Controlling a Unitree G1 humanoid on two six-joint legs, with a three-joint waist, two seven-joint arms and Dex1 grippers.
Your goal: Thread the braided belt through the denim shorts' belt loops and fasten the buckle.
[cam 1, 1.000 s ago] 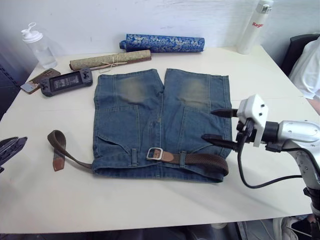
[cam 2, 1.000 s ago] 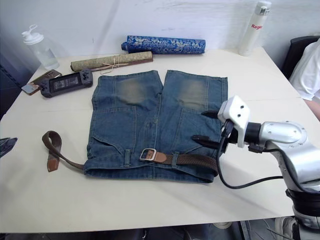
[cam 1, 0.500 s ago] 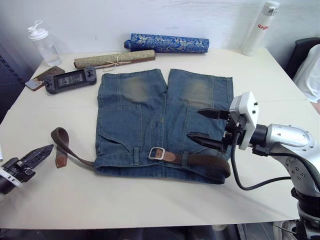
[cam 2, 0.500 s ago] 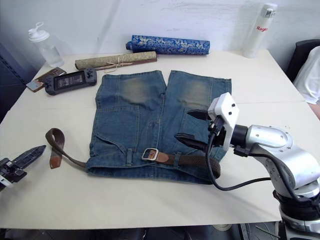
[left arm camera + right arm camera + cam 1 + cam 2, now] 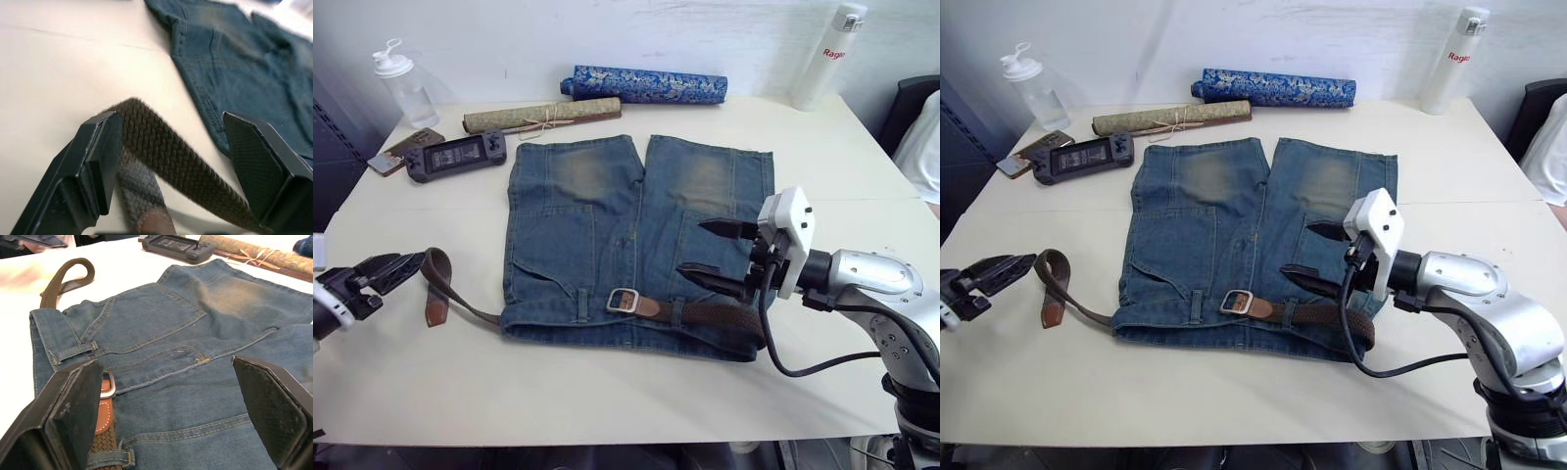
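The denim shorts (image 5: 636, 235) lie flat mid-table, waistband toward me. The braided belt (image 5: 715, 315) runs along the right half of the waistband, under one of the belt loops (image 5: 676, 311). Its silver buckle (image 5: 622, 300) rests at the centre. The belt's other end trails off the left side, folds back in a loop (image 5: 435, 266) and ends in a leather tip (image 5: 434, 311). My left gripper (image 5: 399, 271) is open, its fingers (image 5: 98, 156) on either side of that loop. My right gripper (image 5: 693, 247) hangs open over the right front pocket, just beyond the belt.
Along the far edge lie a blue patterned roll (image 5: 646, 84) and a tan rolled mat (image 5: 540, 115). A game console (image 5: 455, 157), a phone (image 5: 399, 152) and a clear bottle (image 5: 399, 83) are far left. A white bottle (image 5: 827, 54) stands far right, beside a seated person (image 5: 925, 137).
My left gripper has come in from the near-left to straddle the belt's folded end. My right gripper has shifted left, further over the shorts.
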